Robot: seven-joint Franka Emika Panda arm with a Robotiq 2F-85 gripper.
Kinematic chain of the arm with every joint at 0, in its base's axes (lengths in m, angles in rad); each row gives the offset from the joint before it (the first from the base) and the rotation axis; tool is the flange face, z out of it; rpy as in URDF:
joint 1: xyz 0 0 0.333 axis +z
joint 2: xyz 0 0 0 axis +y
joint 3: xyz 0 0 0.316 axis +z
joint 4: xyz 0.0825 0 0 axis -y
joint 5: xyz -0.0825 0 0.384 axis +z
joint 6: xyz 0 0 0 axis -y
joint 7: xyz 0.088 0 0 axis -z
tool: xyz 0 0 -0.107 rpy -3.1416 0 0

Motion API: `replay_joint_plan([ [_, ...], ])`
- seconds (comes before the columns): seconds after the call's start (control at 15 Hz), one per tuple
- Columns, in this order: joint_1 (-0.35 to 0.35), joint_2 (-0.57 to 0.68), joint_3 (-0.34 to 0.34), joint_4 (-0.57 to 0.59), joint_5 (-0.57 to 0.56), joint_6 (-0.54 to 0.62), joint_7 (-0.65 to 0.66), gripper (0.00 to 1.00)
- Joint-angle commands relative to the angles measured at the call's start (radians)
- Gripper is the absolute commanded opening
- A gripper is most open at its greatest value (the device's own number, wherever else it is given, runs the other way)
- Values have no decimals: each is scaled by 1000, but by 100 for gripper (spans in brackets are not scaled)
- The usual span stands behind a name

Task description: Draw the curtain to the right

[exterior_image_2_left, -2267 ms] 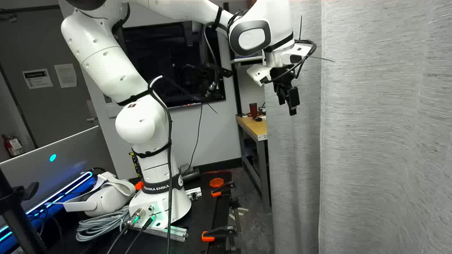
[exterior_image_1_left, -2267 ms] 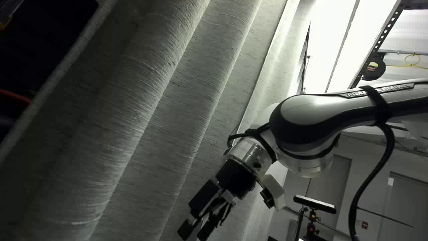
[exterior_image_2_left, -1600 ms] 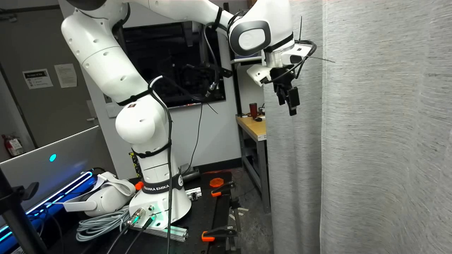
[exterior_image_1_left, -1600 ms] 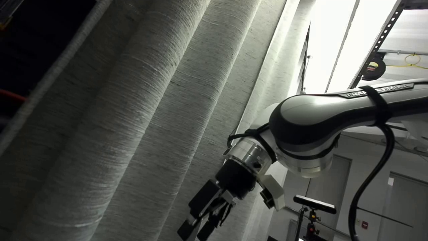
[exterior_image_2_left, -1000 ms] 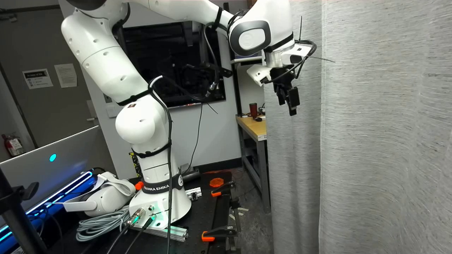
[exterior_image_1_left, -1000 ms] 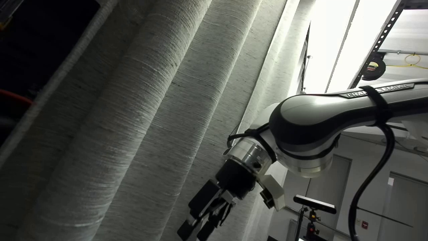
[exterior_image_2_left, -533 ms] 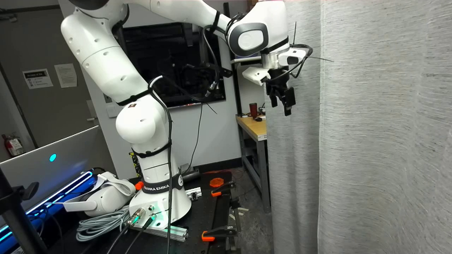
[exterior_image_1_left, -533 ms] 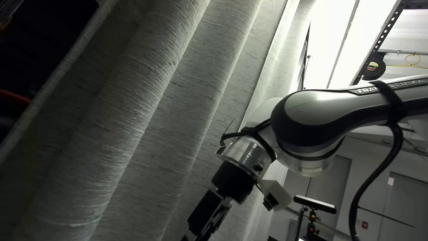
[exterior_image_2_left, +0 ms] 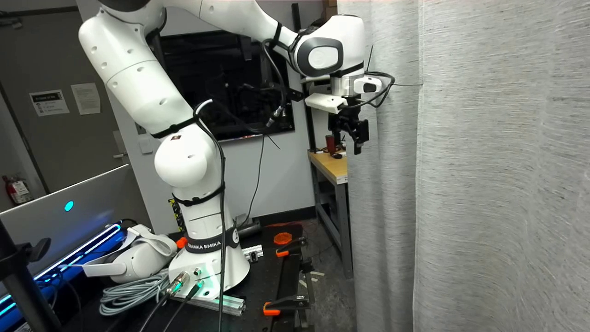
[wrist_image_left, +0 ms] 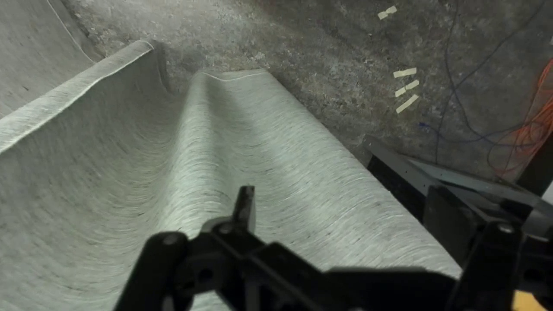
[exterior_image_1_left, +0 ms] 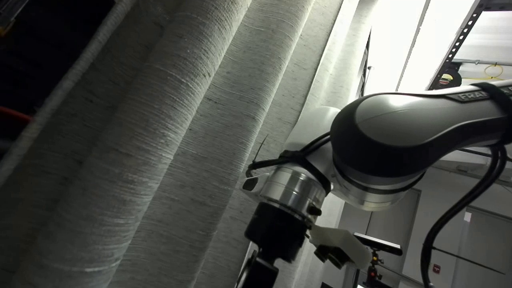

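The curtain is a large pale grey fabric with long vertical folds. It hangs down the right side in an exterior view (exterior_image_2_left: 488, 175) and fills the left and middle in an exterior view (exterior_image_1_left: 172, 132). In the wrist view the curtain (wrist_image_left: 281, 155) hangs to the floor, its free edge slanting between the fingers. My gripper (exterior_image_2_left: 348, 144) is open at that edge, one finger in front of the fabric and one beyond the edge. In the wrist view the gripper (wrist_image_left: 341, 198) stands wide; the fabric seems to cover part of the right finger. Contact is unclear. Its fingertips are cut off in an exterior view.
A wooden table (exterior_image_2_left: 329, 167) with a red cup (exterior_image_2_left: 329, 144) stands behind the curtain's edge. Its metal frame (wrist_image_left: 399, 170) shows near the right finger in the wrist view. An orange cable (wrist_image_left: 538, 121) lies on the floor. A tripod camera (exterior_image_1_left: 378, 243) stands behind the arm.
My gripper has moved away from the curtain's middle towards its free edge and slightly down, and the wrist has turned. The fingers show spread more clearly. The curtain hangs nearly the same.
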State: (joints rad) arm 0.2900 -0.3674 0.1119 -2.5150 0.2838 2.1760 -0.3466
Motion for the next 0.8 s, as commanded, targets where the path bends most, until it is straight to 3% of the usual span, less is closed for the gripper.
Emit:
replay_joint_plan([
  [0.0,25,-13,13,38,-34,-97,-65,100],
  [0.33,60,-39,19,87,-28,-169,-152,100],
  [0.73,94,-73,8,140,34,-136,-209,100],
])
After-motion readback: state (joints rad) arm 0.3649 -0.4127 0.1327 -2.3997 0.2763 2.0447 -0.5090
